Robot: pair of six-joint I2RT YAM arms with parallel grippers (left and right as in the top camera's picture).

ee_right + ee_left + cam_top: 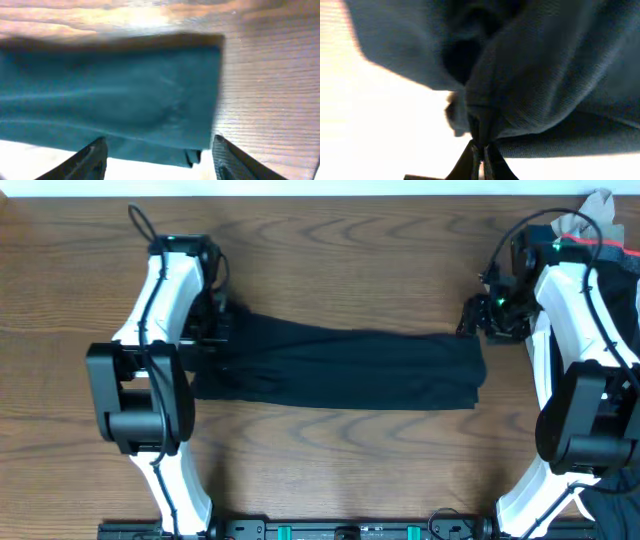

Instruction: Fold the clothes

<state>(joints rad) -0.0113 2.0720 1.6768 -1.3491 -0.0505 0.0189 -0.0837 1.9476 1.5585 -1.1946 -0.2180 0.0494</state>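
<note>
A black T-shirt (350,365), folded into a long narrow band, lies flat on a wood-grain table (330,250). Its long axis runs side to side between the two robot arms. The left hand (481,151) is at the band's left end, fingers pinched tight on a gathered bunch of the cloth, which puckers up around the fingertips in the left wrist view. The right hand (159,142) is at the opposite end, by the far corner of the band's right edge. Its fingers stand wide apart and grip nothing, with the squared-off end of the cloth lying flat on the table just ahead of them. Each arm is nearest its own end of the band. The next fold probably runs along the long axis, one end carried over toward the other. If so, it matters that the right hand either takes hold of its end or moves clear before the left lifts.
</note>
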